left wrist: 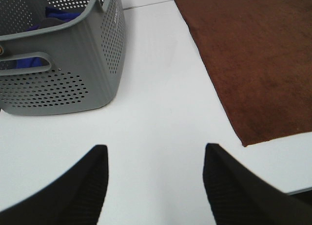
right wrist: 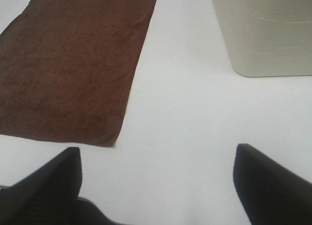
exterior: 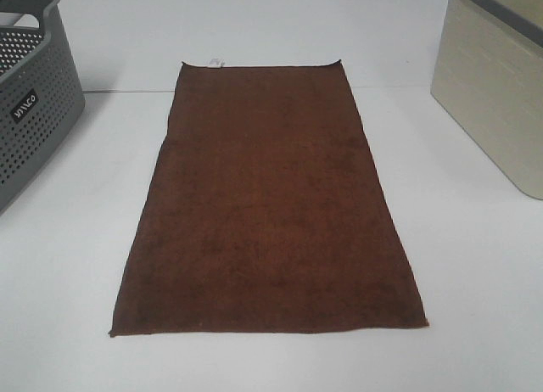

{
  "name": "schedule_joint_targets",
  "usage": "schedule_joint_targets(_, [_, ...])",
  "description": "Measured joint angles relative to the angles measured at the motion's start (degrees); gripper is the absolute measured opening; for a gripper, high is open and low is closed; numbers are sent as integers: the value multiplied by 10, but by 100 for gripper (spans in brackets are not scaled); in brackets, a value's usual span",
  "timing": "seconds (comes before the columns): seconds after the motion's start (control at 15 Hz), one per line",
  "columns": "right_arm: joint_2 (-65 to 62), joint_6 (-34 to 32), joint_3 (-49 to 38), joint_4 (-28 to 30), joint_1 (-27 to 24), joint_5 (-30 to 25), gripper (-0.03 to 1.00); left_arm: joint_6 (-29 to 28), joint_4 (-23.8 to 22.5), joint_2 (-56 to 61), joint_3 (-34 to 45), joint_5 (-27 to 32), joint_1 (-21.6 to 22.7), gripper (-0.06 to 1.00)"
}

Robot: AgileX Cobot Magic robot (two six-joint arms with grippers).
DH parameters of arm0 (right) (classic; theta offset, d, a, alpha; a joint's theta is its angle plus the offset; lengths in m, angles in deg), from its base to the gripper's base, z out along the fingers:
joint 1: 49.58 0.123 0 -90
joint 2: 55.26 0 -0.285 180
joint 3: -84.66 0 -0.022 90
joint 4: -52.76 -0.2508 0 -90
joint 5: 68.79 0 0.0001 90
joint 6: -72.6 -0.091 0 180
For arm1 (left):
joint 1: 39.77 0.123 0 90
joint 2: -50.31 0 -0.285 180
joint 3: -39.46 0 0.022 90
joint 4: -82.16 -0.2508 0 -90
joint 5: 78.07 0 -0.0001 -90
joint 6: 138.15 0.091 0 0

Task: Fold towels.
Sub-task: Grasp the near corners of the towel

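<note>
One towel (exterior: pixel 267 197) lies flat and unfolded mid-table (exterior: pixel 68 265), its white tag (exterior: pixel 215 63) at the far short edge. A grey basket (exterior: pixel 34 95) stands to its left (blue cloth (left wrist: pixel 53 14) inside) and a beige bin (exterior: pixel 496 86) to its right. The left gripper (left wrist: pixel 155 151) and right gripper (right wrist: pixel 158 148) each hang over bare table beside a near corner, jaws apart, gripping nothing.

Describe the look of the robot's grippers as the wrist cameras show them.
Left gripper: two black fingers with a fine dotted texture, broad at the base, tapering to blunt tips. Right gripper: the same black, textured, tapering fingers. No cables or markings show; the arms themselves are out of view.
</note>
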Motion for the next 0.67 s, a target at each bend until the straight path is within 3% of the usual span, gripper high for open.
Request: schedule_joint_targets(0.67, [0,0,0,0,0,0,80,0,0,0,0,0,0,56])
